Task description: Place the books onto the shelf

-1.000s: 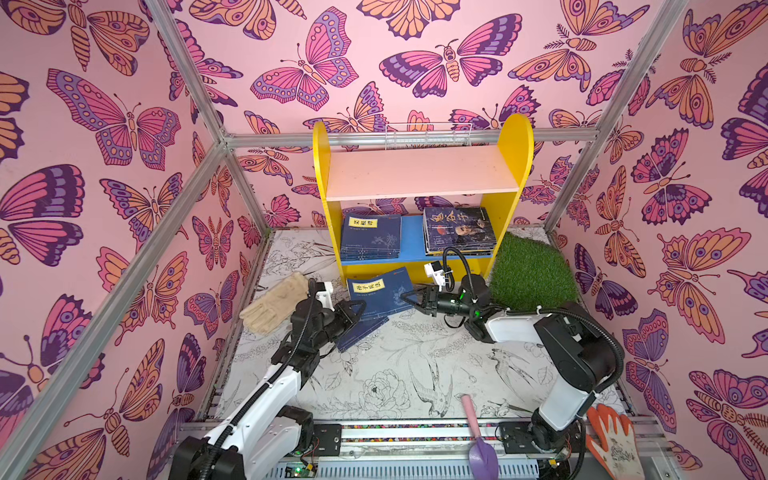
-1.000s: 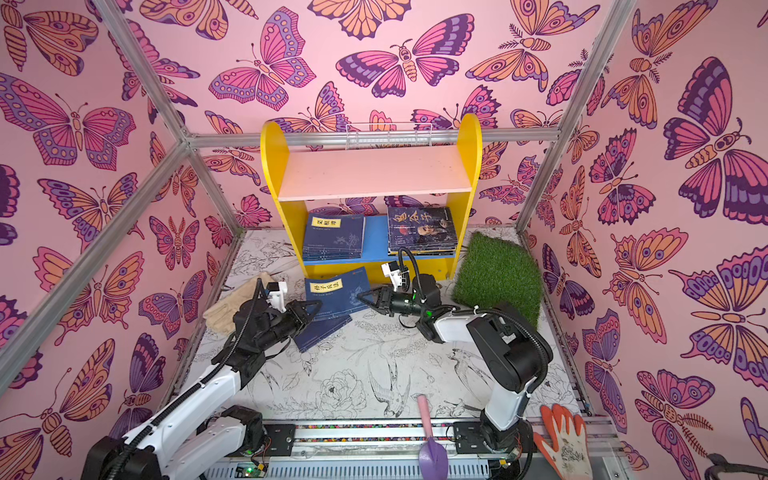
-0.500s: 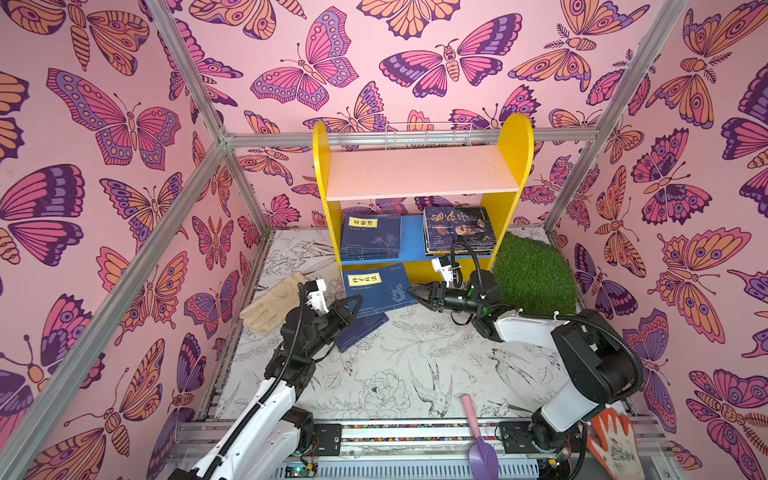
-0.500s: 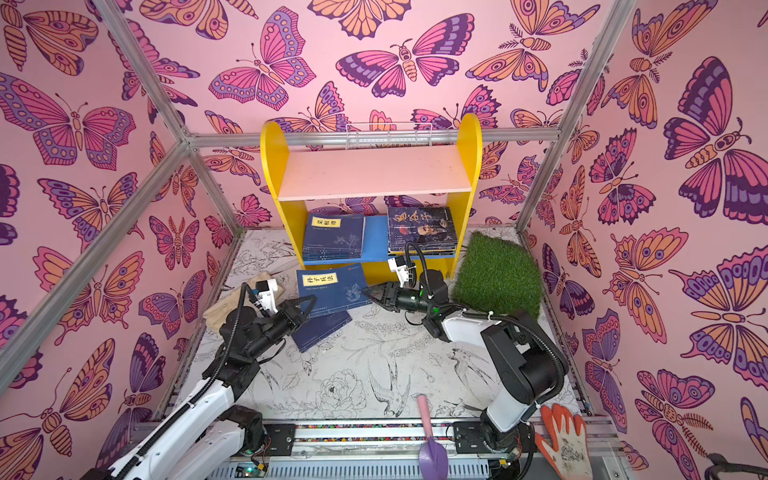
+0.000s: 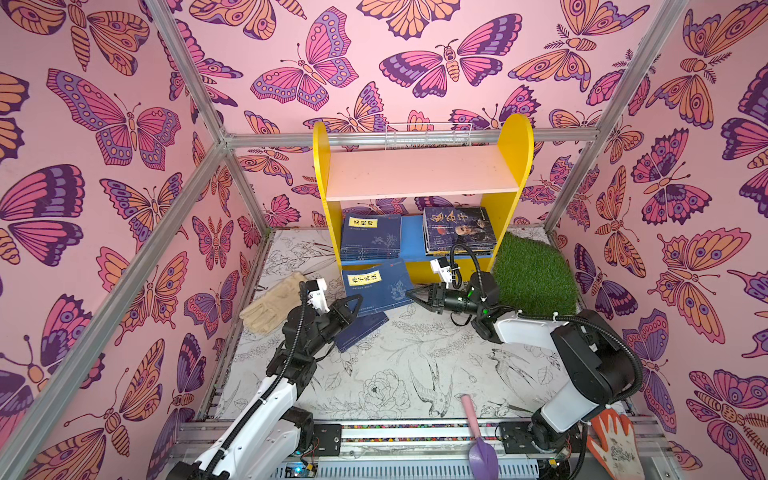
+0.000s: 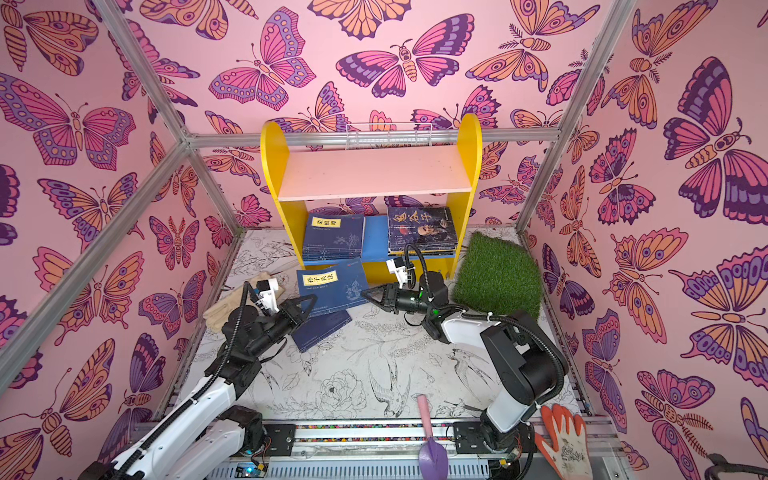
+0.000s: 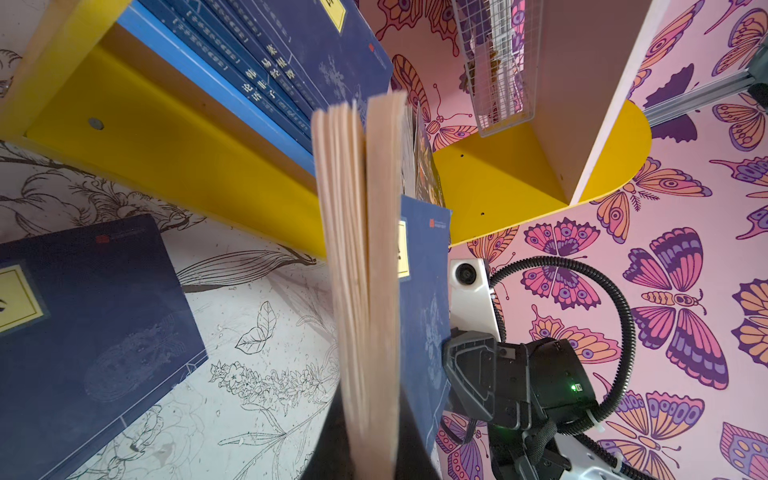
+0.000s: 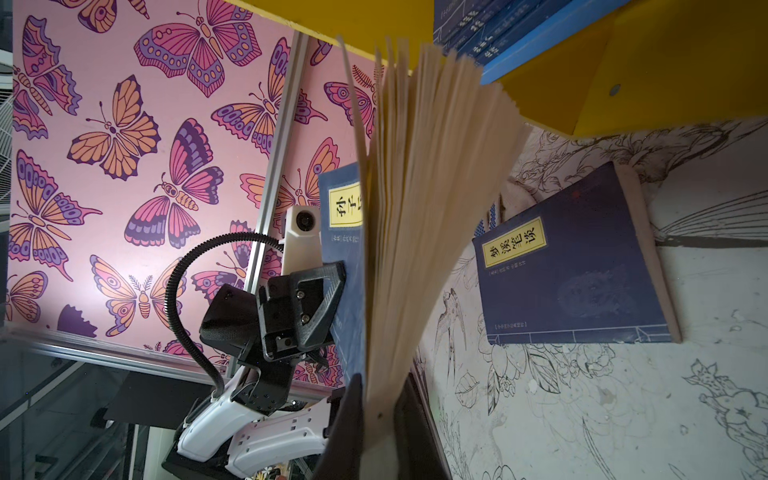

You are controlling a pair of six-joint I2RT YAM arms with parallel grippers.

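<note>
Left wrist view showed the held navy book (image 7: 357, 257) edge-on, its pages pinched in the left gripper (image 5: 353, 301), whose jaws were clamped on the book's near left corner. Compared with a second before, it had crept farther from the near edge of the tabletop (image 5: 415, 374) toward the shelf (image 5: 514, 166), and in both top views its far edge lay just short of the front edge of the blue lower board (image 5: 411, 232). The right gripper (image 5: 410, 293) had changed little — it still held the book's right corner, where the right wrist view showed pages fanning out from between its jaws. So the book hung tilted between two grips, apparently clear of the second navy book (image 5: 361, 332), which lay flat on the tabletop partly under its near edge. On the lower board a navy stack (image 5: 372, 237) sat at the left end and a portrait stack (image 5: 459, 230) at the right end; the pink upper board (image 5: 419, 174) held nothing. The carry seemed well begun, the placing not yet done — and the fanned pages hinted at a loose hold on the right, which could let the book sag before it cleared the board's front edge.
</note>
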